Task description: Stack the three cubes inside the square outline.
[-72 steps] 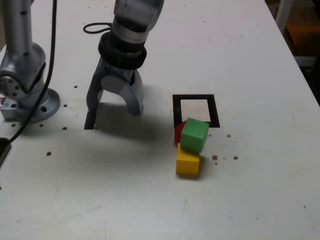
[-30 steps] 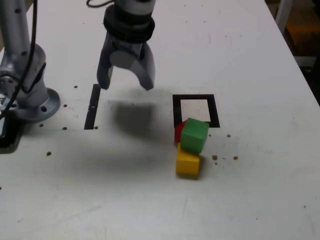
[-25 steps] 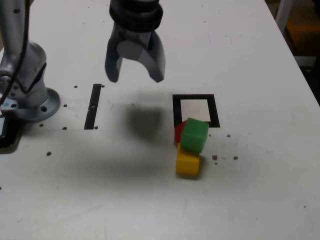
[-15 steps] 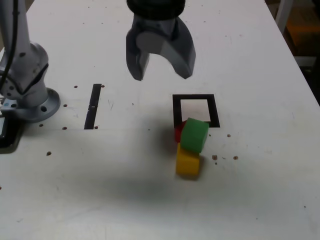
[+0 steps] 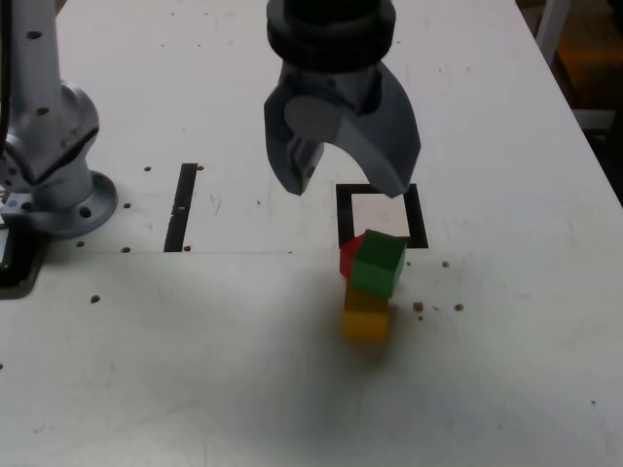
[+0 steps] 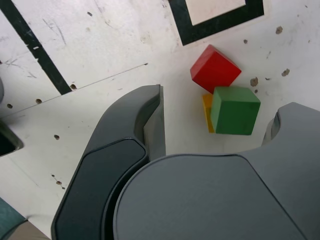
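In the exterior view my gripper (image 5: 346, 183) hangs open and empty high above the table by the cubes, on the near side of the square outline (image 5: 342, 222). The three cubes sit just outside the outline's near side. The green cube (image 5: 378, 263) rests on the yellow cube (image 5: 366, 319), and the red cube (image 5: 348, 255) touches them on the outline side. The wrist view looks down between my fingers (image 6: 150, 115) at the green cube (image 6: 234, 110), a sliver of the yellow cube (image 6: 206, 112), the red cube (image 6: 215, 68) and the square outline (image 6: 225, 23).
A thin black strip (image 5: 182, 206) lies on the white table at the exterior view's left, and shows in the wrist view as the black strip (image 6: 35, 47). The arm's base (image 5: 54, 185) stands at the far left. Small brown specks (image 5: 419, 306) dot the table near the cubes.
My gripper has swung from near the black strip to the exterior view's right, and now hovers high by the cubes, short of the outline, jaws as wide as before. The cubes have not moved.
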### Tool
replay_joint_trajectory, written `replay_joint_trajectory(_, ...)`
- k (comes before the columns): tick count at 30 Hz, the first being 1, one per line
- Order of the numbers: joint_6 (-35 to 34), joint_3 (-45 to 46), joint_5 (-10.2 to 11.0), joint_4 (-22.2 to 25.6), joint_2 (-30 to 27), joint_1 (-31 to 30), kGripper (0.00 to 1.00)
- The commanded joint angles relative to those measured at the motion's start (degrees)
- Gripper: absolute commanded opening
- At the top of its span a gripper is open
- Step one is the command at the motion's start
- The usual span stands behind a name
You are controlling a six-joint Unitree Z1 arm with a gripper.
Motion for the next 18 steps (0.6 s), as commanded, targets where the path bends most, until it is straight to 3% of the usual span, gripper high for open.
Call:
replay_joint_trajectory(1,-0.18,-0.58,-0.17,-0.11,0.94,-0.97,0.81)
replay_joint_trajectory(18,-0.33,-4.40,-0.98,-0.96,9.08,-4.20,0.81)
